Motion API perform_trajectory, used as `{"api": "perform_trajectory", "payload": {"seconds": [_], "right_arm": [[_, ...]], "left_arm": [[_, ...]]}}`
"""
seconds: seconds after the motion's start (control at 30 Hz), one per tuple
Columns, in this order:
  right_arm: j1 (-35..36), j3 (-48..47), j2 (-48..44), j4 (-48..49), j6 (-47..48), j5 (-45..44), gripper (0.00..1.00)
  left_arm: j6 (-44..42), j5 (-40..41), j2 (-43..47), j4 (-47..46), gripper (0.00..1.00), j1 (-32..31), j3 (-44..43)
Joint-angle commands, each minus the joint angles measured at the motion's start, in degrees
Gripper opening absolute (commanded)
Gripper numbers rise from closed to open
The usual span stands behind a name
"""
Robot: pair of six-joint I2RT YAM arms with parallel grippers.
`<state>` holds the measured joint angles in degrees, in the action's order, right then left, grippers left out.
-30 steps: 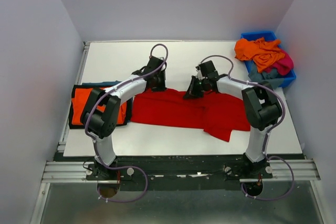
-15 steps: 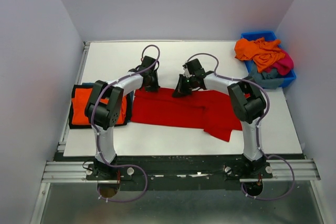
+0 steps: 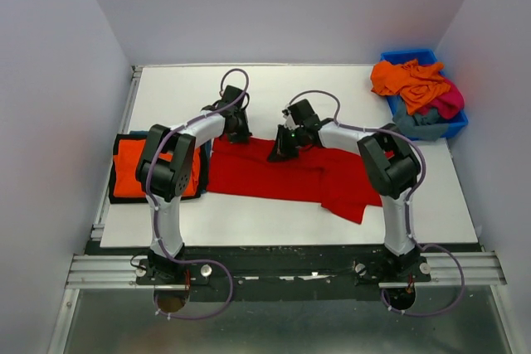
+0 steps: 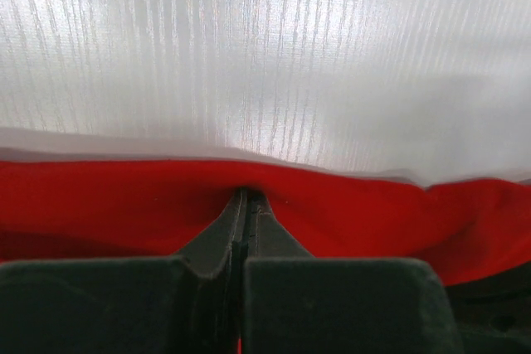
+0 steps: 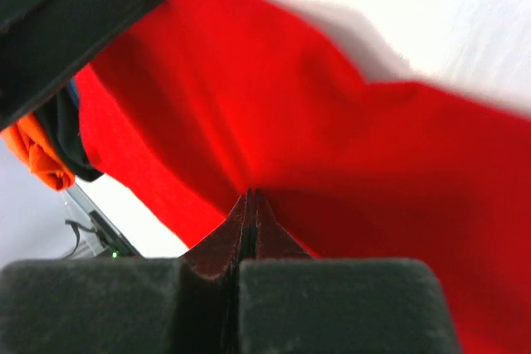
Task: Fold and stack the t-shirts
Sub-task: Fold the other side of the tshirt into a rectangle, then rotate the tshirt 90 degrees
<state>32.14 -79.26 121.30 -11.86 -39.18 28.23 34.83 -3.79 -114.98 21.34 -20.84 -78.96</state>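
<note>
White table (image 3: 332, 89): bare beyond both grippers' tips.
red t-shirt (image 3: 282, 173): spread flat, its far edge at both grippers.
blue bin (image 3: 455, 126): well to the right gripper's right, heaped with t-shirts.
folded orange t-shirt (image 3: 129, 167): left of the left gripper, apart.
left gripper (image 4: 246, 196): closed, pinching the red t-shirt's edge.
right gripper (image 5: 251, 196): closed, pinching the red t-shirt.

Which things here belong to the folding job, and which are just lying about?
Job in hand: red t-shirt, pinched by left hand and right hand; folded orange t-shirt; crumpled orange shirt, magenta shirt and grey-blue shirt.
Lying about: blue bin holding those three; table.
</note>
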Motion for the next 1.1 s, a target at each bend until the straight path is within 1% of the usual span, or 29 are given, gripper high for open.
{"api": "perform_trajectory", "payload": {"seconds": [0.0, 0.1, 0.27, 0.4, 0.5, 0.57, 0.6, 0.67, 0.73, 0.83, 0.93, 1.03, 1.07], "right_arm": [[1.5, 3.6, -5.1, 0.5, 0.3, 3.7, 0.01], [1.4, 5.7, -7.8, -0.2, 0.9, 3.2, 0.01], [-0.8, 7.3, -12.4, -2.3, 1.4, 0.5, 0.01], [-2.4, 8.9, -14.2, -3.2, 2.0, -2.6, 0.01], [-3.8, 11.1, -16.6, -4.0, 2.3, -5.7, 0.01], [-4.7, 13.3, -19.1, -4.4, 2.3, -9.2, 0.01], [-5.2, 14.6, -20.2, -4.3, 2.3, -10.2, 0.01], [-6.2, 16.2, -22.2, -4.5, 2.7, -11.3, 0.01], [-7.0, 17.5, -23.6, -4.8, 3.2, -11.8, 0.01], [-8.1, 19.1, -25.7, -6.2, 4.1, -14.1, 0.01], [-10.2, 21.2, -29.3, -9.2, 3.8, -20.2, 0.01], [-12.4, 23.8, -33.7, -13.4, 1.0, -27.9, 0.01], [-13.1, 24.2, -35.0, -15.6, -0.5, -33.0, 0.01]], "left_arm": [[0.1, 0.7, -1.7, 2.0, 0.0, 0.6, -0.4], [0.1, 0.8, -0.9, 1.7, 0.0, 0.6, -0.1], [0.3, 0.8, 1.8, 0.7, 0.0, 0.5, 1.3], [0.9, 2.1, 5.9, -0.3, 0.05, -0.2, 3.6], [1.7, 2.7, 10.5, -2.1, 0.08, -1.2, 8.0], [2.5, 3.4, 13.6, -3.4, 0.08, -2.4, 11.6], [3.0, 4.8, 15.1, -4.0, 0.08, -2.5, 13.7], [3.8, 5.1, 17.7, -6.1, 0.09, -2.7, 17.7], [4.5, 5.5, 18.8, -7.2, 0.09, -2.7, 20.3], [4.5, 5.4, 18.4, -7.6, 0.09, -2.6, 21.7], [4.6, 5.3, 18.4, -7.7, 0.07, -2.6, 22.1], [4.3, 6.6, 20.5, -8.4, 0.02, -2.8, 22.2], [4.0, 7.7, 21.0, -7.9, 0.0, -2.9, 21.9]]}}
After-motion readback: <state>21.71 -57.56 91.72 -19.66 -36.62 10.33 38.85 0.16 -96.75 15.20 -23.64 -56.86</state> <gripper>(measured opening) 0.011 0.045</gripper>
